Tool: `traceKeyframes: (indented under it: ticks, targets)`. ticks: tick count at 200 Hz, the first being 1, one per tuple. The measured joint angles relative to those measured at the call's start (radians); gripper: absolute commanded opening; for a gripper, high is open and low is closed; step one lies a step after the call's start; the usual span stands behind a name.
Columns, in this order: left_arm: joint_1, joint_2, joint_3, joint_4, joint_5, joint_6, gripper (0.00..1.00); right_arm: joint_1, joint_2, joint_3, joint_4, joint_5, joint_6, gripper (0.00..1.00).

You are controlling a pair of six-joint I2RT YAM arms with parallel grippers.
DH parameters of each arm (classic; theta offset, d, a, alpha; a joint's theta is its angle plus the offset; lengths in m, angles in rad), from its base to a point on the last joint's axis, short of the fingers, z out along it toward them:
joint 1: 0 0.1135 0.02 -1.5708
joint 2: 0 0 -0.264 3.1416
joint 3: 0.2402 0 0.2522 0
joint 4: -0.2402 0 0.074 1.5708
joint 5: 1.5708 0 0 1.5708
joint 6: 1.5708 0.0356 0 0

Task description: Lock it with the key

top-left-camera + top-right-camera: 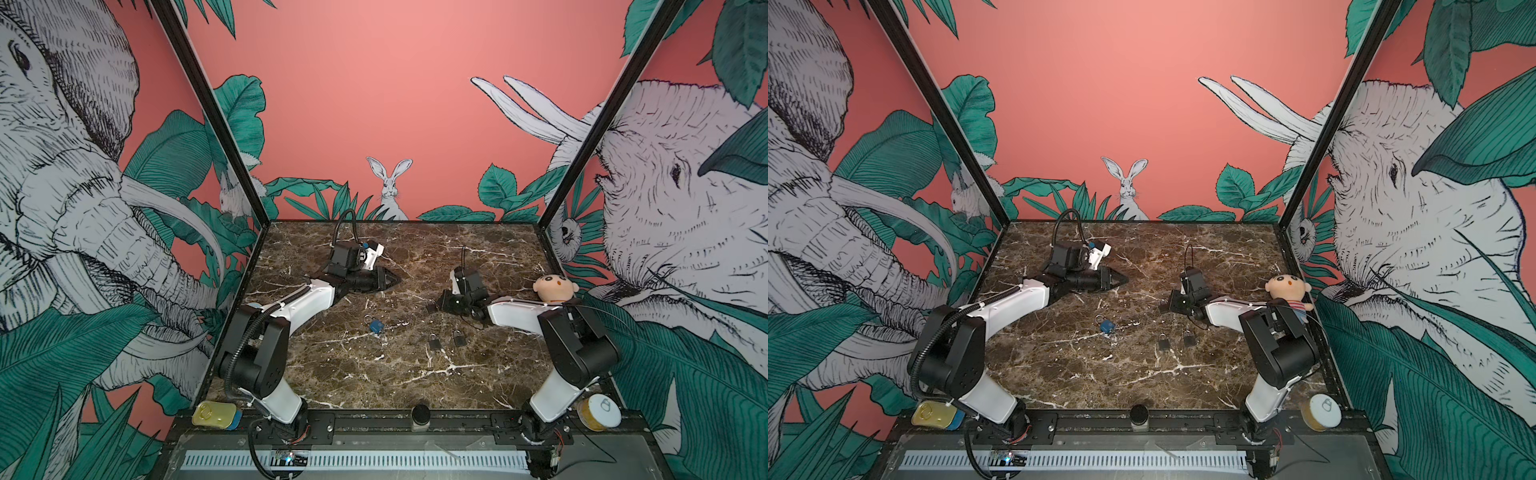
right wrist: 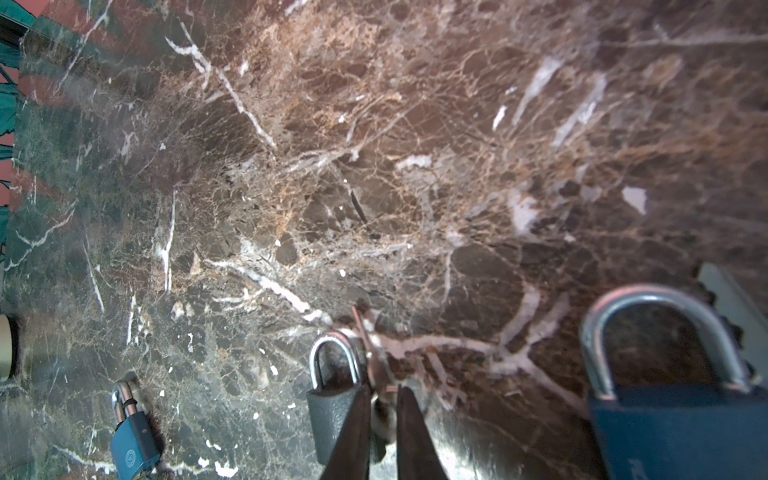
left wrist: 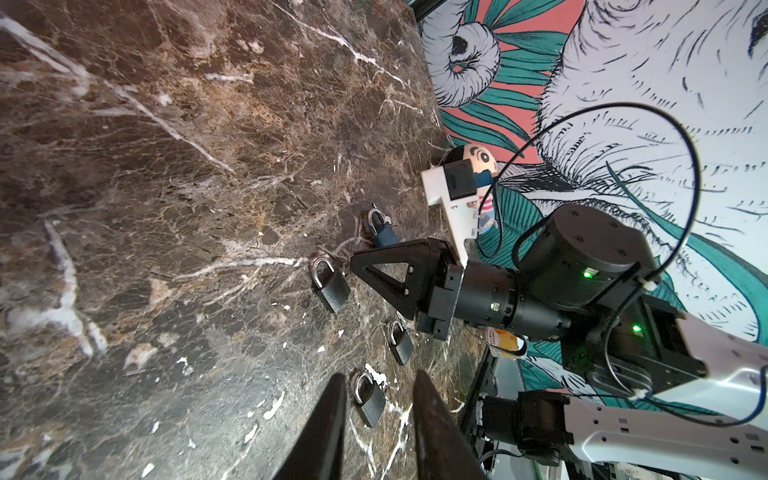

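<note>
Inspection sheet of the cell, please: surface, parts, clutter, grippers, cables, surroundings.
surface: brown marble-pattern tabletop, no spills seen.
job's things: small blue padlock mid-table; two dark grey padlocks right of it; third grey padlock and second blue padlock beside right gripper; thin metal piece, possibly the key, between its fingers.
clutter: plush doll at right edge; yellow tin, white-lidded tub, black-capped jar along front edge.
grippers: left gripper open, empty; right gripper's jaws nearly together, grip unclear.
cables: black corrugated hose on left arm; thin black cable looped at right wrist.
surroundings: pink jungle-mural walls.
</note>
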Motion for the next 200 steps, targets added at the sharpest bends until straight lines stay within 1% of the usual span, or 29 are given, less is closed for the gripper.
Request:
traceKeyframes:
  ticks: [51, 72, 92, 112, 136, 159, 179, 200]
  targets:
    - [0.0, 0.0, -0.002, 0.001, -0.002, -0.001, 0.3, 0.003, -0.005, -0.011, 0.002, 0.001, 0.002, 0.19]
    - [0.005, -0.003, -0.014, 0.005, -0.01, -0.003, 0.3, 0.014, -0.039, -0.011, -0.029, 0.009, -0.01, 0.19]
    - [0.024, -0.028, -0.045, 0.006, -0.017, -0.012, 0.3, 0.05, -0.096, 0.002, -0.093, 0.029, -0.056, 0.19]
    - [0.07, -0.087, -0.091, 0.006, -0.028, -0.031, 0.3, 0.117, -0.137, 0.064, -0.185, 0.065, -0.139, 0.21]
    - [0.15, -0.194, -0.158, -0.001, -0.051, -0.049, 0.31, 0.22, -0.15, 0.144, -0.255, 0.114, -0.256, 0.23]
    - [0.215, -0.296, -0.202, -0.044, -0.078, -0.052, 0.31, 0.298, -0.151, 0.184, -0.3, 0.139, -0.342, 0.27]
    - [0.259, -0.372, -0.224, -0.103, -0.1, -0.052, 0.31, 0.342, -0.133, 0.223, -0.34, 0.153, -0.396, 0.3]
    - [0.29, -0.444, -0.263, -0.15, -0.119, -0.054, 0.31, 0.382, -0.067, 0.291, -0.364, 0.165, -0.439, 0.32]
